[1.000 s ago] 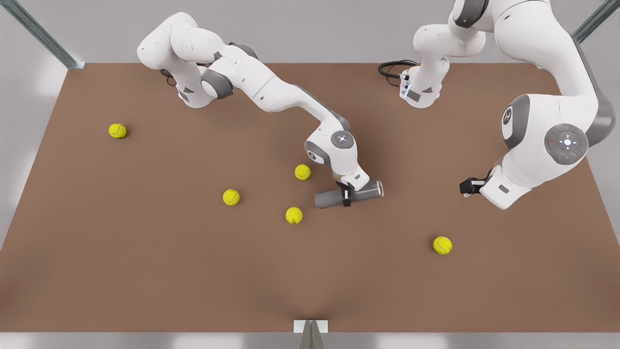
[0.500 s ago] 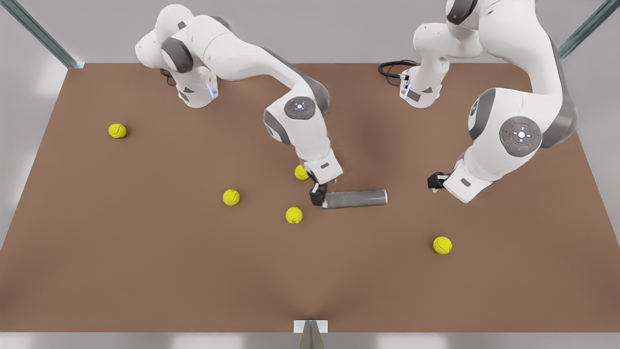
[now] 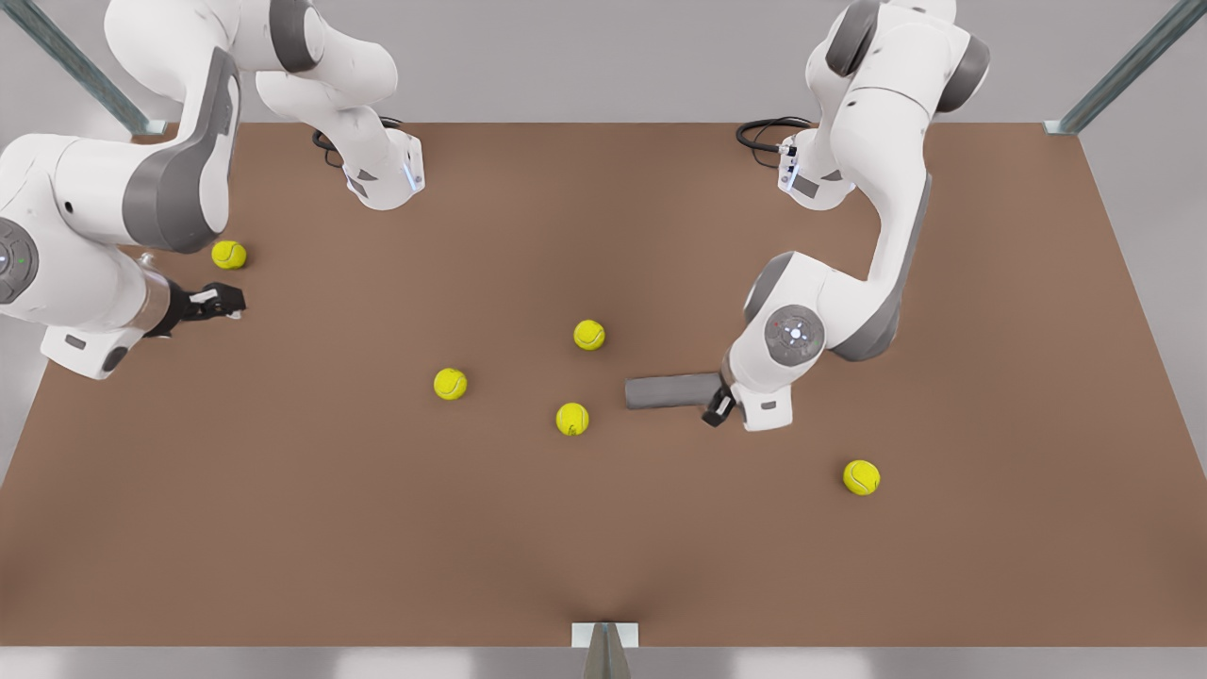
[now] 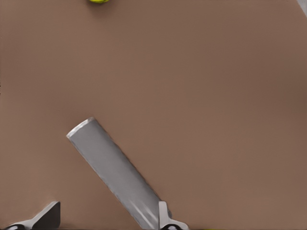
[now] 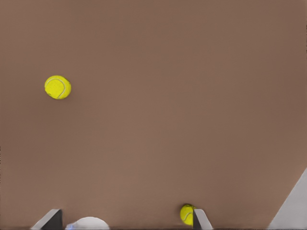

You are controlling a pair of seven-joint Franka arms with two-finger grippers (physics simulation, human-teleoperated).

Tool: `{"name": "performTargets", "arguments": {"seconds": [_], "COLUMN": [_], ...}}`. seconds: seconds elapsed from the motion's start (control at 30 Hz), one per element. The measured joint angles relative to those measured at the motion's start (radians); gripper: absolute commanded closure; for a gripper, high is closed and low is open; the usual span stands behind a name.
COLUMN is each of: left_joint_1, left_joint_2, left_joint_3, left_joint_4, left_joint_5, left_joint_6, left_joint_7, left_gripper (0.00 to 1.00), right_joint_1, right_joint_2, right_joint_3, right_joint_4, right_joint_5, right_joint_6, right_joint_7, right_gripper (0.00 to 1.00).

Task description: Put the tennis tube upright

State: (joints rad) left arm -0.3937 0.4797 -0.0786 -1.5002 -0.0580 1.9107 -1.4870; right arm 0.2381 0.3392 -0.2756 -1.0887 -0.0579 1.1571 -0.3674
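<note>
The tennis tube (image 3: 671, 390) lies flat on its side on the brown surface (image 3: 603, 547), near the middle, its length running roughly across the front view. It is plain grey all along. In the left wrist view the tube (image 4: 112, 170) shows a paler edge at the end farther from the camera.

The left gripper (image 3: 717, 411) is at the tube's end on the front view's right, low over the surface, with the arm's wrist covering that end. In the left wrist view its fingers (image 4: 164, 216) are spread wide and released. The tube's near end sits against the inside of one finger, and the other finger stands well apart from it, with bare surface between.

The right gripper (image 3: 224, 304) hangs at the front view's left edge, well apart from the tube, and this arm waits. Its fingers (image 5: 200, 218) are also spread and hold nothing. A tennis ball (image 3: 228, 255) lies just beside it, seen close to one fingertip in the right wrist view.

Four more yellow-green balls lie on the surface. Three of them (image 3: 589, 335) (image 3: 450, 384) (image 3: 572, 419) sit in a loose group near the tube's free end. The fourth (image 3: 861, 477) sits nearer the front edge, toward the front view's right.
</note>
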Motion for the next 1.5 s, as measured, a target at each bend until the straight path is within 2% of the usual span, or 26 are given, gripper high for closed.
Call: {"name": "performTargets", "arguments": {"seconds": [0.17,0.4,0.67,1.47,1.5], "left_joint_1": [-0.053,-0.081,-0.121,-0.139,-0.139], "left_joint_2": [-0.061,0.029,0.039,0.202,0.206], "left_joint_3": [0.0,0.0,0.0,0.0,0.0], "left_joint_4": [-0.182,-0.209,-0.313,-0.288,-0.286], "left_joint_5": [-0.006,-0.004,0.01,0.026,0.026], "left_joint_6": [0.151,0.325,0.438,0.586,0.591], "left_joint_7": [-0.307,-0.62,-0.81,-0.853,-0.851], "left_gripper": [0.0,0.0,0.0,0.0,0.04], "right_joint_1": [-0.025,-0.025,-0.016,-0.017,-0.017], "right_joint_2": [-0.054,0.0,0.015,0.036,0.036], "right_joint_3": [0.001,0.0,0.003,0.004,0.003], "right_joint_4": [-0.03,-0.036,-0.034,-0.036,-0.036], "right_joint_5": [0.005,0.001,0.0,0.009,0.009], "right_joint_6": [-0.04,-0.057,-0.062,-0.061,-0.061], "right_joint_7": [0.043,0.091,0.128,0.175,0.176], "right_gripper": [0.0,0.0,0.0,0.0,0.0]}}
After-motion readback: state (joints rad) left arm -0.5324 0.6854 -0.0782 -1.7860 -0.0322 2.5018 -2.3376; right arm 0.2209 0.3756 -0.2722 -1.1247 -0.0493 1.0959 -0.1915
